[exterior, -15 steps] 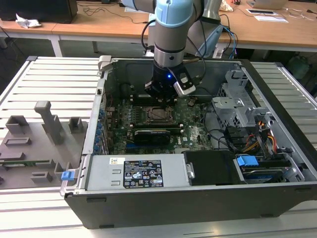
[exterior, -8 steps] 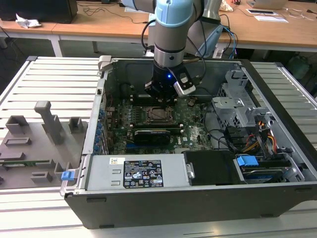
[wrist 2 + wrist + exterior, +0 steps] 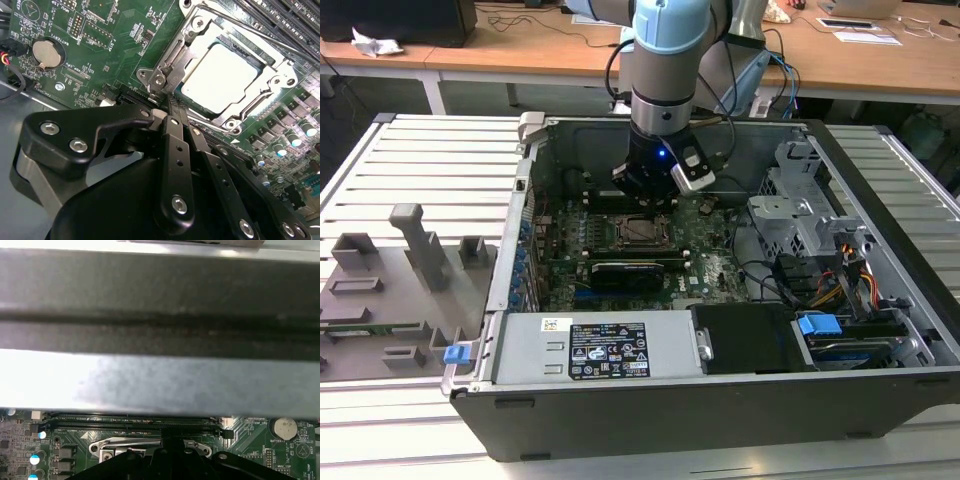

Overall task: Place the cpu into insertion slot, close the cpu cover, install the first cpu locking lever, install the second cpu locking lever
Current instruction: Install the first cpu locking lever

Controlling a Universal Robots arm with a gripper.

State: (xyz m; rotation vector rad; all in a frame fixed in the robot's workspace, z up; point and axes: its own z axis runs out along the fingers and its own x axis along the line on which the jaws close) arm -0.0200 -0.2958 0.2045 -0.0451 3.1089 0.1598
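The cpu (image 3: pixel 220 75) lies flat in the insertion slot (image 3: pixel 642 231), its pale silver face showing through the window of the cpu cover (image 3: pixel 199 26), which is down over it. One locking lever (image 3: pixel 172 57) runs along the socket side nearest my gripper (image 3: pixel 170 106), and its hooked end sits just off the fingertips. The fingers (image 3: pixel 175 145) are pressed together with nothing seen between them. In the exterior view the gripper (image 3: pixel 650 192) hangs just behind the socket inside the open computer case.
The green motherboard (image 3: pixel 110 45) carries a coin battery (image 3: pixel 47 52), capacitors (image 3: pixel 305 127) and long black connector strips (image 3: pixel 130 422). The grey case wall (image 3: pixel 160 340) is close to the wrist. A drive cage (image 3: pixel 805 215) and cables (image 3: pixel 820 280) are at the exterior view's right.
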